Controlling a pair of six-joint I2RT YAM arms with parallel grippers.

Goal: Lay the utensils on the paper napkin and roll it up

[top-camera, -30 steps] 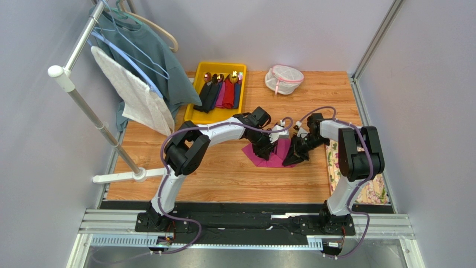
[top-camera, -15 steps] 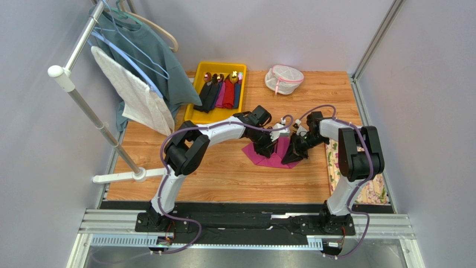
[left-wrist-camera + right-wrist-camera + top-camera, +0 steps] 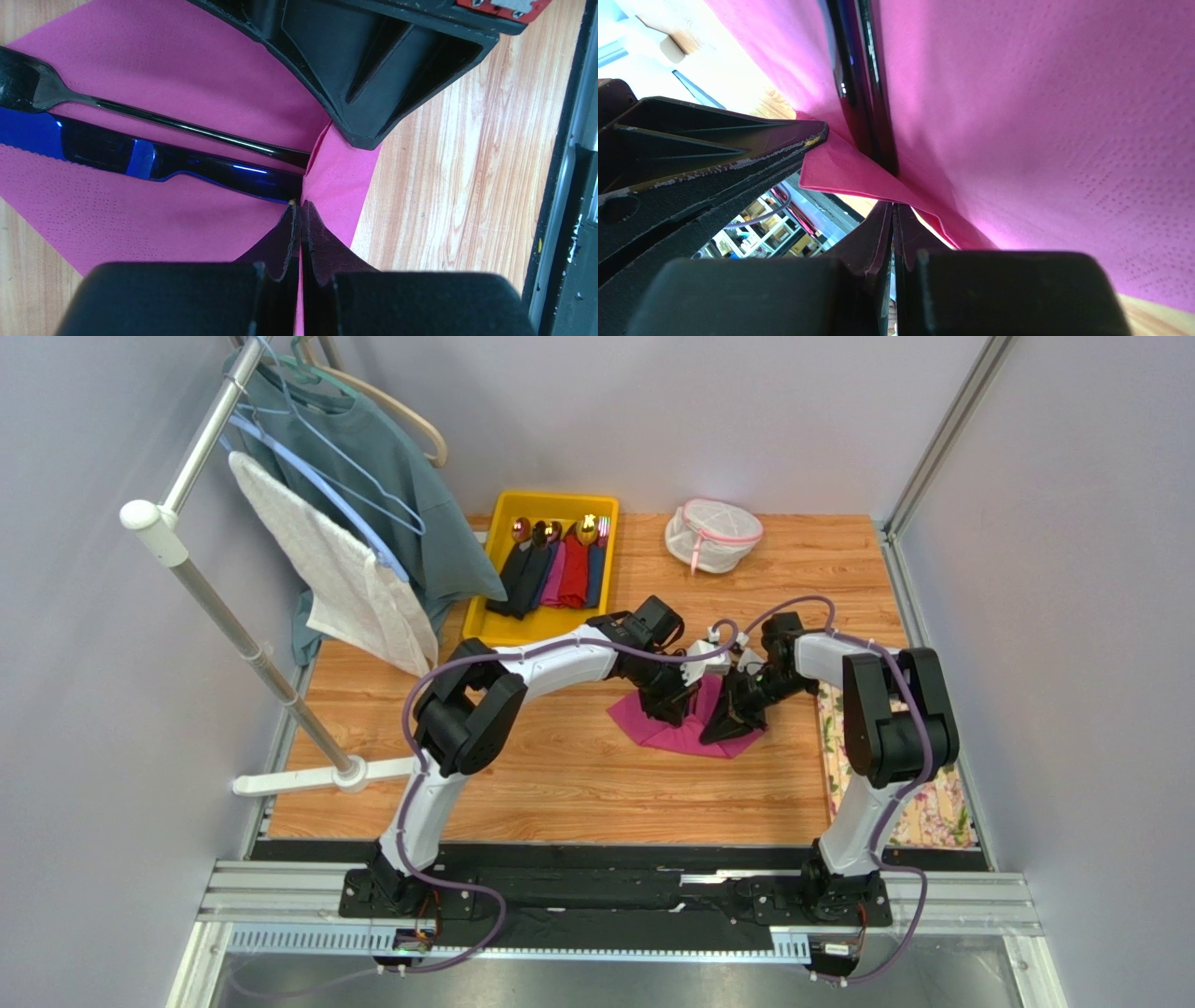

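Observation:
The magenta paper napkin (image 3: 671, 732) lies on the wooden table between both grippers. Two dark utensils rest side by side on it: a fork (image 3: 175, 127) and a glossy blue-black knife (image 3: 140, 158). My left gripper (image 3: 302, 208) is shut on the napkin's raised corner, and a thin strip of pink shows between its fingers. My right gripper (image 3: 893, 208) is shut too, its tips meeting the napkin's folded edge (image 3: 836, 178) just below the utensils' handle ends (image 3: 861, 84). The two grippers nearly touch over the napkin's right side (image 3: 709, 703).
A yellow tray (image 3: 494, 629) of sleeved cutlery stands at the back left. A white mesh pouch (image 3: 713, 532) is at the back, a floral cloth (image 3: 937, 815) along the right edge. A clothes rack (image 3: 211, 595) with garments fills the left side.
My left gripper has closed on the napkin's corner. Both grippers have drawn a little closer together, and the right wrist has shifted slightly left.

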